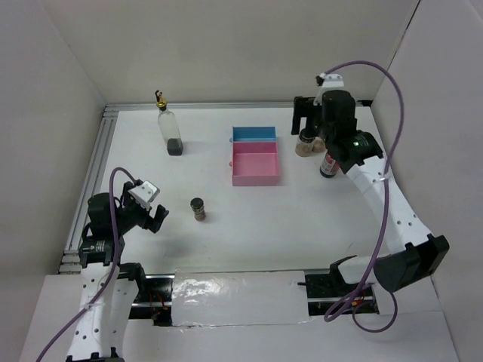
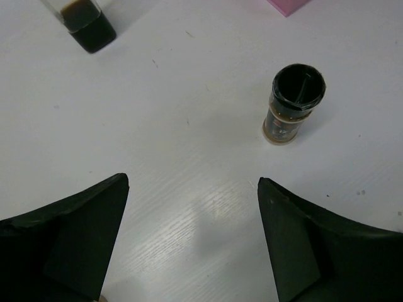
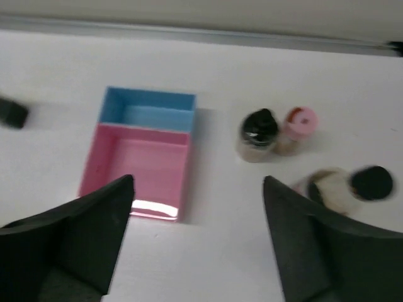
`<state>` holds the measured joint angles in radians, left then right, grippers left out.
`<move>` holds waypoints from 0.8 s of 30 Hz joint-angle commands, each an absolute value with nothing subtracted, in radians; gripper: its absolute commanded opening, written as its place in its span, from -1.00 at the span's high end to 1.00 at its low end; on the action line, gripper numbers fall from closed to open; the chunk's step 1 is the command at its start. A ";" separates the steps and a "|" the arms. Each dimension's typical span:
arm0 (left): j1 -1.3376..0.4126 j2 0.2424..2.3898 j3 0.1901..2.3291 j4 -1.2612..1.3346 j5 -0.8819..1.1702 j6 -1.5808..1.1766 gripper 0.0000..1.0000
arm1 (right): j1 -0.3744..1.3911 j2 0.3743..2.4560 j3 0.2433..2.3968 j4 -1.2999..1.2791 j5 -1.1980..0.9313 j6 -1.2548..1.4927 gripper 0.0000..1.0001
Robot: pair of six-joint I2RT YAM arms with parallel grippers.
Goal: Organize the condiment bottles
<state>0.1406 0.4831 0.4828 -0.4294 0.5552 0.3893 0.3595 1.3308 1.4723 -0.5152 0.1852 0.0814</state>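
Left of the pink tray (image 1: 255, 163), your left gripper (image 2: 192, 189) faced the jar (image 2: 293, 104), released, seemingly to grasp it; right gripper (image 3: 198, 184) released too.

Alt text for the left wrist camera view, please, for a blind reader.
A small dark-lidded spice jar stands upright on the white table, beyond the open left gripper. The dark-filled base of a glass bottle shows top left, a pink tray corner top right.
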 commanded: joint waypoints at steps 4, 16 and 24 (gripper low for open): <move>0.138 0.488 0.511 -0.417 0.583 0.379 -0.99 | 0.241 1.217 1.387 -0.606 0.451 0.236 -1.00; 0.138 0.505 0.511 -0.422 0.581 0.377 -0.99 | 0.035 1.342 1.323 -0.461 0.365 0.227 -0.98; 0.138 0.514 0.506 -0.422 0.577 0.377 -0.99 | 0.008 1.387 1.227 -0.298 0.313 0.201 -0.57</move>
<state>0.1406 0.5030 0.4828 -0.4351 0.5640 0.3874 0.0120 1.3777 1.2465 -0.4404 0.3279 0.2150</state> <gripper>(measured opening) 0.993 0.793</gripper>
